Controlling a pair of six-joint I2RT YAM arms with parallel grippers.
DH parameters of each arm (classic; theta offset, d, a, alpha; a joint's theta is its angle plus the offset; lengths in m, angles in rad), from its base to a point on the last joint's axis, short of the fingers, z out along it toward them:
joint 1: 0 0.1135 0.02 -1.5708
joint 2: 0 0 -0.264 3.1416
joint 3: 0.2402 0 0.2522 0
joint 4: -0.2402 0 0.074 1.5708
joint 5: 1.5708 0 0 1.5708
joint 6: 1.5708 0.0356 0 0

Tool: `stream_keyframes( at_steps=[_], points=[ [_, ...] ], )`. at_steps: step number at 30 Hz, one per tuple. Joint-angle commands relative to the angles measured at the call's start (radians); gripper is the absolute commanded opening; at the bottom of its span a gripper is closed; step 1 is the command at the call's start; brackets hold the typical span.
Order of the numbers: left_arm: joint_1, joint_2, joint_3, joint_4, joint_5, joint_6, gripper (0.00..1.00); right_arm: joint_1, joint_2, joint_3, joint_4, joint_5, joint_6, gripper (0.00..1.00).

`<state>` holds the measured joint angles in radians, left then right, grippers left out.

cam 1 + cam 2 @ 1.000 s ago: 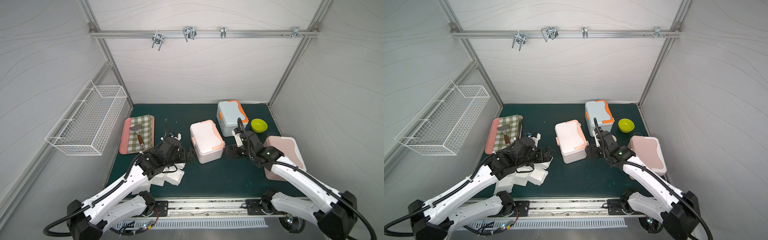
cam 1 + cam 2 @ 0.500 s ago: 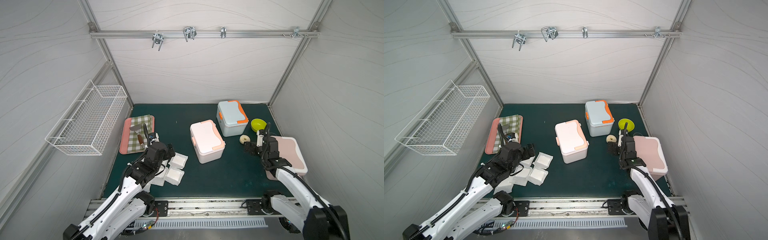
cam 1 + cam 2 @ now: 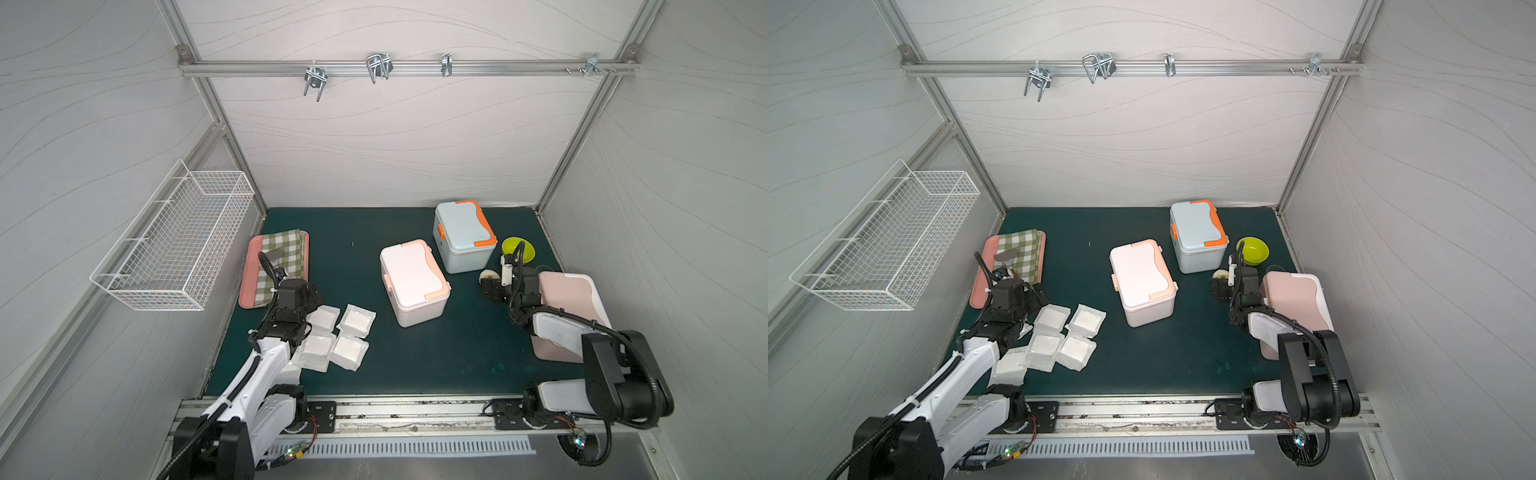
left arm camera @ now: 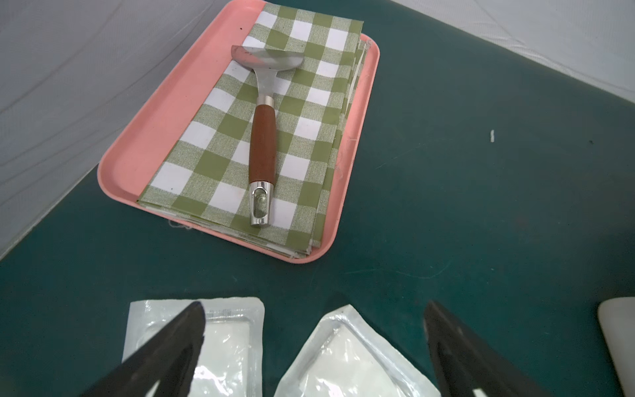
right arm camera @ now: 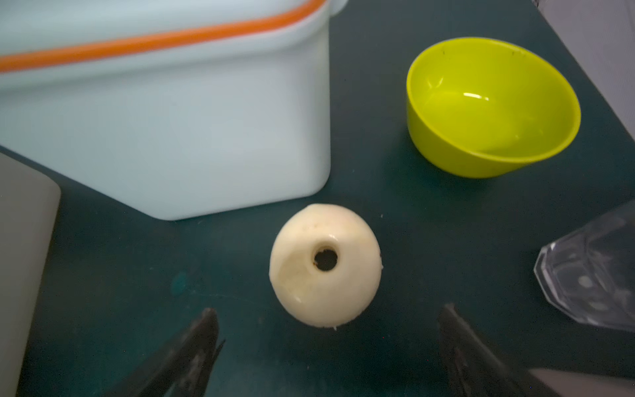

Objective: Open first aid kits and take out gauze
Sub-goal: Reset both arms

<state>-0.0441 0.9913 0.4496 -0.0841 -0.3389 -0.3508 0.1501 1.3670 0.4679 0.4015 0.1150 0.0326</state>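
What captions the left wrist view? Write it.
Open left hand over two wrapped gauze pads, facing a pink tray holding checked cloth and a brown-handled utensil.

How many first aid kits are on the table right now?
3. The white kit sits in the middle, the blue kit is just behind it to the right, and the pink kit is far right, partly under the right arm. None seems hidden.
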Motion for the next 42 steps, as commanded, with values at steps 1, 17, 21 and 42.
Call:
stream_keyframes(
  at_steps=[1,17,21,42],
  points=[
    [0.054,0.042,0.035,0.118,0.035,0.061,1.0,0.009,0.043,0.0,0.174,-0.006,-0.083,0.99],
    [0.082,0.387,-0.05,0.784,0.181,0.262,0.99,-0.022,0.202,-0.093,0.521,-0.121,-0.11,0.99],
    [0.082,0.53,-0.087,0.995,0.26,0.303,0.99,-0.028,0.208,-0.054,0.456,-0.111,-0.096,0.99],
    [0.082,0.55,-0.002,0.847,0.293,0.322,1.0,-0.047,0.209,-0.028,0.409,-0.136,-0.08,0.99]
  ],
)
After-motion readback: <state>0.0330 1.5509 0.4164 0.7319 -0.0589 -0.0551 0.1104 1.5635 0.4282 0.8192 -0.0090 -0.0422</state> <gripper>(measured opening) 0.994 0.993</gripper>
